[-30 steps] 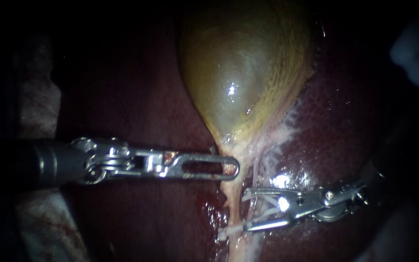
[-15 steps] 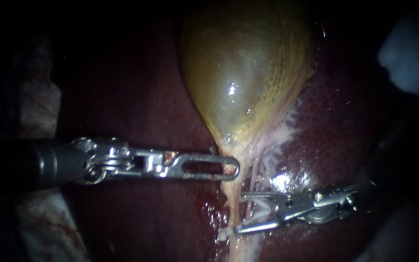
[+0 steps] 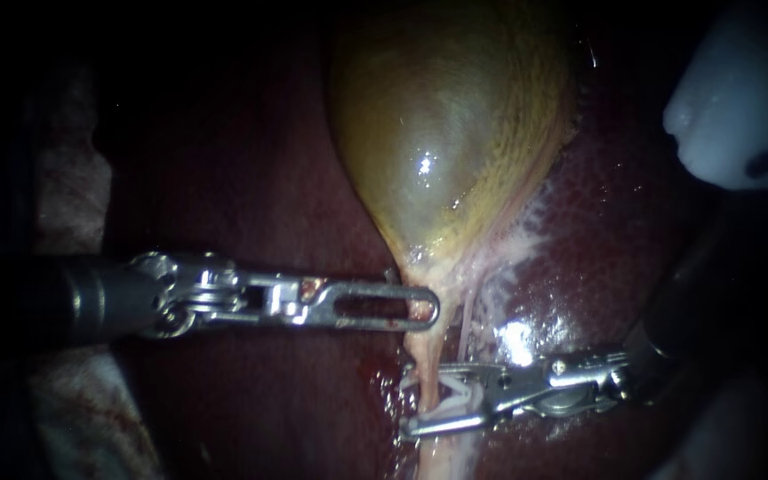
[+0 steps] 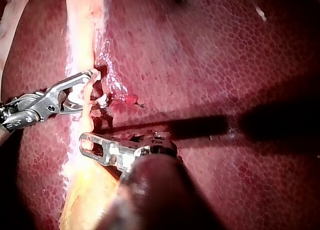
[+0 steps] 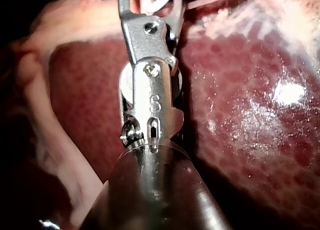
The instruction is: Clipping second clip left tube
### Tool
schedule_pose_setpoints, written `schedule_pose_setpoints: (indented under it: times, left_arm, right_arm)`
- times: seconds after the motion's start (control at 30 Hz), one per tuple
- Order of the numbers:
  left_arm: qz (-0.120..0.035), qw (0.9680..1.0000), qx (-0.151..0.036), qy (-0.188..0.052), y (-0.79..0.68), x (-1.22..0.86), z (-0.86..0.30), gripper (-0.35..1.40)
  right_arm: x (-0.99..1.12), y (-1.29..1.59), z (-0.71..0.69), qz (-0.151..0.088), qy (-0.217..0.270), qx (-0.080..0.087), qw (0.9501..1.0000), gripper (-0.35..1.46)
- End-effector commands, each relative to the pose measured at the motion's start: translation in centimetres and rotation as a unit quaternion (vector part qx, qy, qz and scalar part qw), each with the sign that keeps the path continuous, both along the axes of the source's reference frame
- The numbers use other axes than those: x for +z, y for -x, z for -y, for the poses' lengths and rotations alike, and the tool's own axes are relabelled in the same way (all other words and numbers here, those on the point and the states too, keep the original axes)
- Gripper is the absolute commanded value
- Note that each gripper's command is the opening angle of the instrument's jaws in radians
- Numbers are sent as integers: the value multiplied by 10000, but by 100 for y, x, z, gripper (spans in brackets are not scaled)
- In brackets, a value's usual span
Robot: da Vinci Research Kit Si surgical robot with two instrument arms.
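left instrument (image 3: pixel 427 311): dark shaft, silver slotted tip | right instrument (image 3: pixel 411 403): dark shaft, silver hinge, two screws

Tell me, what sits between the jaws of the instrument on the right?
A white clip, held by both jaws of the right instrument, with the pale tube crossing inside it. The endoscope view shows it.

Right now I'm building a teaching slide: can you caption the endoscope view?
Left instrument grips the left tube below the gallbladder; right instrument holds an open white clip astride it.
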State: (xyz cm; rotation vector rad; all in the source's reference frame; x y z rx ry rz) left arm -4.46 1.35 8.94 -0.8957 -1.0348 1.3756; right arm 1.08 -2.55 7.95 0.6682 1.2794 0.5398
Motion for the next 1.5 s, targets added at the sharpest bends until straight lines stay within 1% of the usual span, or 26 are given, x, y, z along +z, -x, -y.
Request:
schedule_pose_setpoints:
  times: [0.03, 0.23, 0.43, 0.5, 0.67, 0.8, 1.1, 1.5]
  left_arm:
    - [0, 10000, 0, 0, 0, 0, 0, -35]
    - [0, 10000, 0, 0, 0, 0, 0, -35]
    - [-1, 10000, 0, 0, 0, 0, 0, -35]
    - [-1, 10000, 0, 0, 0, 0, 0, -35]
    - [-1, 10000, -1, 1, 0, 0, 0, -35]
    - [-1, 10000, 0, 1, 0, 0, 0, -35]
    - [-1, 10000, 0, 1, 0, 0, 1, -35]
    - [0, 10000, 0, 2, 0, 0, 1, -35]
  right_arm:
    - [0, 0, 0, 2, 5, 3, 10000, 44]
    - [0, -2, 1, -36, -92, -21, 9999, 39]
    - [0, -5, 2, -157, -180, -117, 9996, 27]
    - [0, -6, 2, -183, -181, -142, 9996, 18]
    - [0, -4, 3, -196, -208, -158, 9995, -17]
    - [1, -2, 3, -194, -236, -160, 9994, -34]
    - [6, 4, -2, -199, -269, -186, 9993, -35]
    - [7, 5, -2, -198, -297, -180, 9992, -35]
